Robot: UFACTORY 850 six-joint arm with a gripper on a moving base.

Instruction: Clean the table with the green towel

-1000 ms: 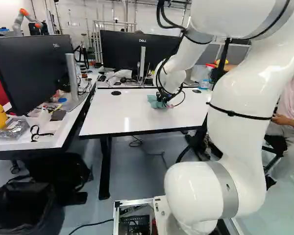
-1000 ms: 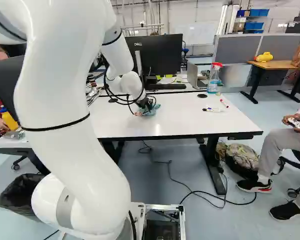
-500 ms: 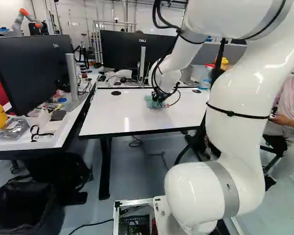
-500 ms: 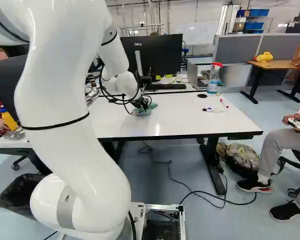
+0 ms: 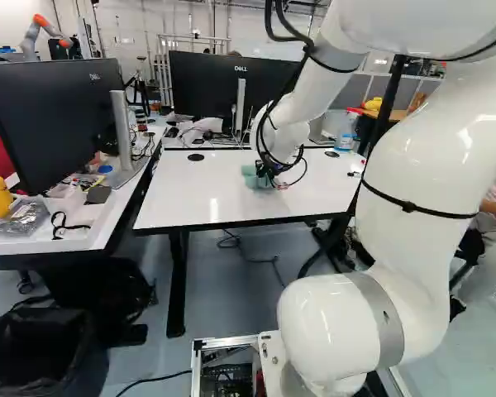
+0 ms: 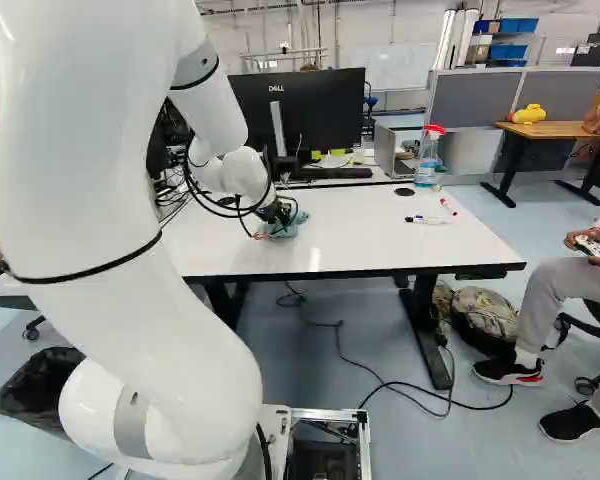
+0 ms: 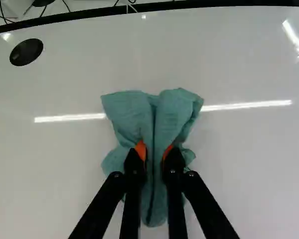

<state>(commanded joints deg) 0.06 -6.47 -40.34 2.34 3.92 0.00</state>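
White tabletop (image 6: 380, 250) stretches ahead, and well left of the spray bottle (image 6: 428, 156) the gripper (image 7: 154, 152) pinches the bunched green towel (image 7: 172, 112) on it, wiping seemingly under way, coverage unclear, the part around the markers (image 6: 426, 220) near that bottle probably unwiped
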